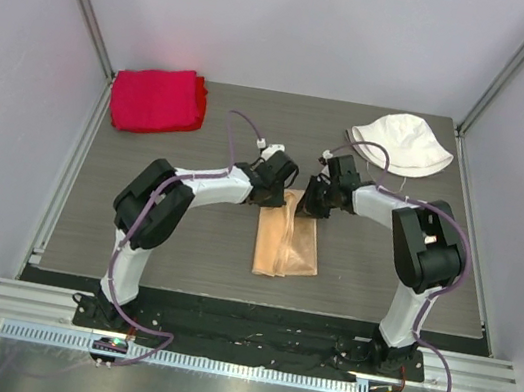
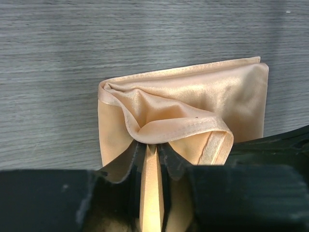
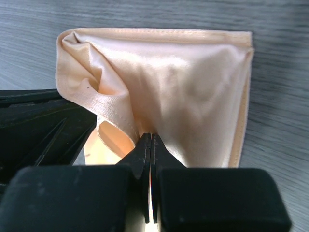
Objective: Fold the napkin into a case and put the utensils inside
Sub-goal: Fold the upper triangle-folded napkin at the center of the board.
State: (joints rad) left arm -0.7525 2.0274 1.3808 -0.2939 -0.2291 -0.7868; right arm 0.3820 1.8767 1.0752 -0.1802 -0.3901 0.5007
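Folding is the step in hand, judged from how things lie: the napkin sits at the middle of the counter as a narrow strip running from 12 to 6 o'clock, and both hands work at its 12 o'clock end. The left hand is at the strip's 11 o'clock corner and the right hand at its 1 o'clock corner, close together.

In the left wrist view, the left hand has its fingers a little spread, with a band of satin standing in the gap. The hold looks slack rather than firm. In the right wrist view, the right hand is pressed together over the top layer of the napkin, pinching nothing.

The napkin is shiny peach-tan satin in several layers. Its far edges are straight and stitched, but near the hands the top layer bulges and curls into an open loop, so the case is not yet flat.

The next move probably calls for laying that loose layer down smooth, with the edges kept lined up. The thin, slippery cloth may slide or spring open.

No utensils show in any view. A red cloth lies at 10 o'clock on the counter and a white bucket hat at 2 o'clock, both well apart from the napkin.
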